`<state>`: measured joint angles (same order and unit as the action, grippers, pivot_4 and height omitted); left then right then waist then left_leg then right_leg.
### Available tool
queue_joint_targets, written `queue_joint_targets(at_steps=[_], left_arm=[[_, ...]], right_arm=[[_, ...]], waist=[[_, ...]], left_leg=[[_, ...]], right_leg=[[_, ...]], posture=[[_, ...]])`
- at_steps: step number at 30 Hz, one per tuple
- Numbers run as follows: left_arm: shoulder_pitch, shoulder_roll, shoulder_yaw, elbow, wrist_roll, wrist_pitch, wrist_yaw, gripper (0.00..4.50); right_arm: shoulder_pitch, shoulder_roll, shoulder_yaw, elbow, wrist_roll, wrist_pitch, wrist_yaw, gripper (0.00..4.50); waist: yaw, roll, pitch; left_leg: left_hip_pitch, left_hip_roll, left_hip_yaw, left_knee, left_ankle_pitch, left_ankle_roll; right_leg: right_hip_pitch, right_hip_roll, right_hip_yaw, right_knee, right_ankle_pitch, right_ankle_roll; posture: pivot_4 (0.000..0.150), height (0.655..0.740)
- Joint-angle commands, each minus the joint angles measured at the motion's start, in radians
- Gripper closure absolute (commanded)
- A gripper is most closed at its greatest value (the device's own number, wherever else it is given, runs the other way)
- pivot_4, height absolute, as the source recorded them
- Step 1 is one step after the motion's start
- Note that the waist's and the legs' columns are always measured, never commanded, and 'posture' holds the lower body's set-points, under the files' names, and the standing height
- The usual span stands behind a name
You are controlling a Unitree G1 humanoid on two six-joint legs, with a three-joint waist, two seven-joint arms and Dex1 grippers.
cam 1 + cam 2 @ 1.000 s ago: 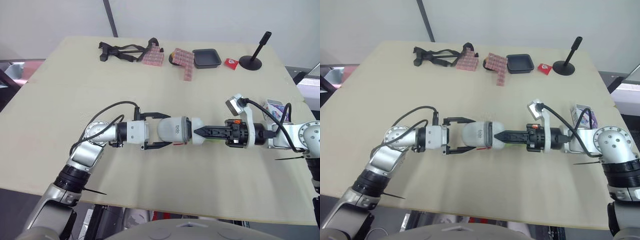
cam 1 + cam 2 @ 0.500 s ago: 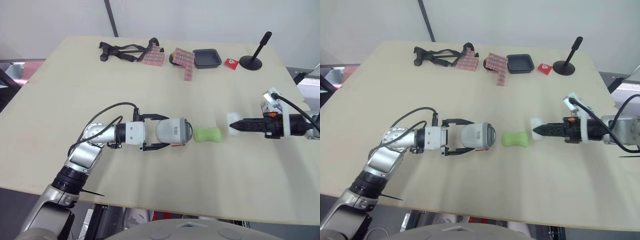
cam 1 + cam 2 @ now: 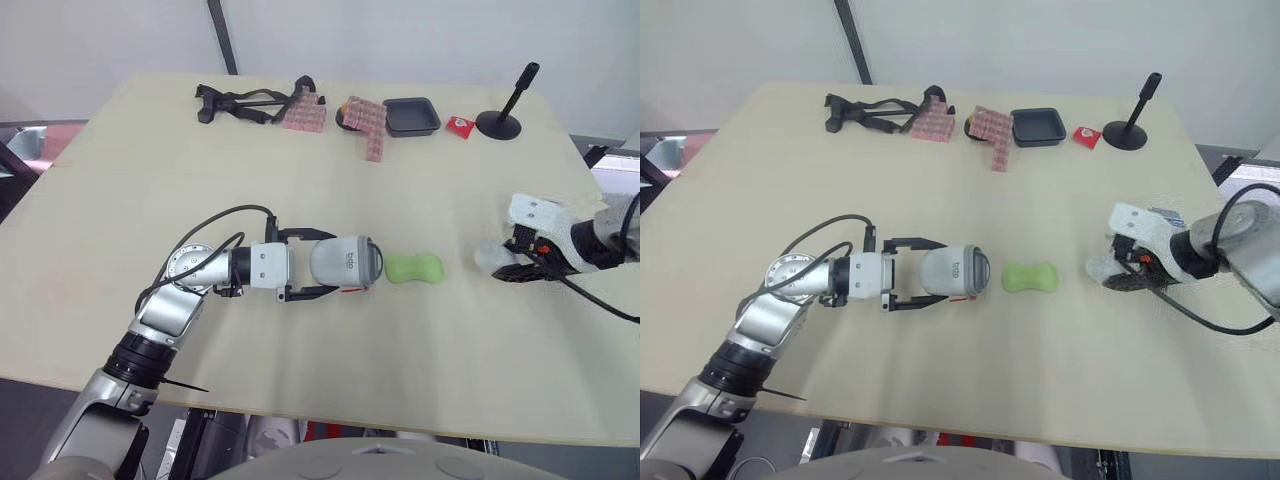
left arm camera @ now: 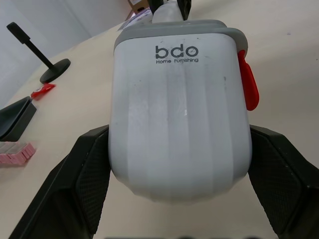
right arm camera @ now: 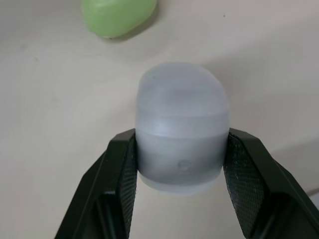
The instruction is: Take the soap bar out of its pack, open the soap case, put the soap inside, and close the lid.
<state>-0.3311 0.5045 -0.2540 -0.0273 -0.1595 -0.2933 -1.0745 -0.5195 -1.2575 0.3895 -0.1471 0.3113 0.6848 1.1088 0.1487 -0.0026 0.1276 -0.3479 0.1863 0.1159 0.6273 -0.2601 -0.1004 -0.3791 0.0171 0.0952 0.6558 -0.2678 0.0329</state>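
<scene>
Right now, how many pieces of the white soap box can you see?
2. The big piece sits in the left pincer, left of the green soap. The small cap sits in the right pincer, right of the soap.

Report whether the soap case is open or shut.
Open. The left claw holds the case; the right claw holds its lid apart, green soap lying between them.

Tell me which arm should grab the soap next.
Right, probably. The left jaws clamp the case, which should stay steady; the right jaws hold just the lid, easily set down. The soap lies between both.
</scene>
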Motion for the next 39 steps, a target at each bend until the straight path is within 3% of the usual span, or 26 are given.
queue_joint_targets(at_steps=[1, 12, 20, 22, 27, 34, 39], left_arm=[[-0.016, -0.001, 0.018, -0.014, -0.009, -0.009, 0.015, 1.04], [0.004, 0.006, 0.012, -0.042, -0.011, 0.003, 0.016, 1.04], [-0.005, -0.004, 0.006, -0.036, -0.008, 0.006, 0.018, 1.04], [-0.007, -0.006, 0.006, -0.033, -0.007, 0.006, 0.019, 1.04], [-0.012, -0.009, 0.006, -0.028, -0.006, 0.005, 0.018, 1.04], [-0.012, -0.007, 0.008, -0.018, -0.003, -0.001, 0.018, 1.04], [-0.018, 0.001, 0.024, -0.001, -0.018, 0.020, 0.016, 1.04]], right_arm=[[-0.031, 0.029, 0.032, 0.051, -0.138, -0.107, 0.034, 2.49], [-0.061, 0.130, 0.043, 0.195, -0.362, -0.354, 0.088, 2.49], [-0.064, 0.184, 0.008, 0.229, -0.403, -0.397, 0.106, 2.49], [-0.064, 0.194, -0.002, 0.229, -0.402, -0.390, 0.114, 1.47], [-0.057, 0.196, -0.030, 0.240, -0.409, -0.420, 0.123, 0.03], [-0.020, 0.184, -0.120, 0.265, -0.365, -0.522, 0.119, 0.03], [0.070, 0.378, -0.435, 0.188, 0.046, -0.477, 0.126, 0.03]], waist=[[-0.003, 0.000, 0.000], [-0.027, 0.000, 0.000], [-0.034, 0.000, 0.000], [-0.037, 0.000, 0.000], [-0.038, 0.000, 0.000], [-0.036, 0.000, 0.000], [-0.040, 0.000, 0.000]], left_leg=[[-0.001, 0.000, 0.000, 0.001, 0.000, 0.000], [-0.005, 0.001, 0.000, 0.006, 0.000, 0.001], [-0.007, 0.000, 0.000, 0.010, 0.000, 0.001], [-0.007, 0.001, 0.000, 0.011, 0.000, 0.001], [-0.010, 0.001, 0.000, 0.012, 0.000, 0.002], [-0.011, 0.000, 0.000, 0.013, 0.000, 0.002], [-0.011, 0.001, 0.002, 0.014, 0.000, 0.002]], right_leg=[[0.000, -0.002, 0.000, 0.000, 0.000, 0.000], [-0.003, -0.004, -0.001, 0.005, 0.000, 0.000], [-0.005, -0.005, -0.001, 0.009, 0.000, 0.000], [-0.005, -0.005, -0.001, 0.010, 0.000, 0.000], [-0.008, -0.005, -0.001, 0.011, 0.000, 0.000], [-0.008, -0.005, -0.002, 0.012, 0.000, 0.000], [-0.010, -0.005, 0.000, 0.014, 0.000, 0.000]], posture=[[0.150, 0.7400], [0.150, 0.7400], [0.150, 0.7400], [0.150, 0.7400], [0.150, 0.7400], [0.150, 0.7400], [0.150, 0.7400]])
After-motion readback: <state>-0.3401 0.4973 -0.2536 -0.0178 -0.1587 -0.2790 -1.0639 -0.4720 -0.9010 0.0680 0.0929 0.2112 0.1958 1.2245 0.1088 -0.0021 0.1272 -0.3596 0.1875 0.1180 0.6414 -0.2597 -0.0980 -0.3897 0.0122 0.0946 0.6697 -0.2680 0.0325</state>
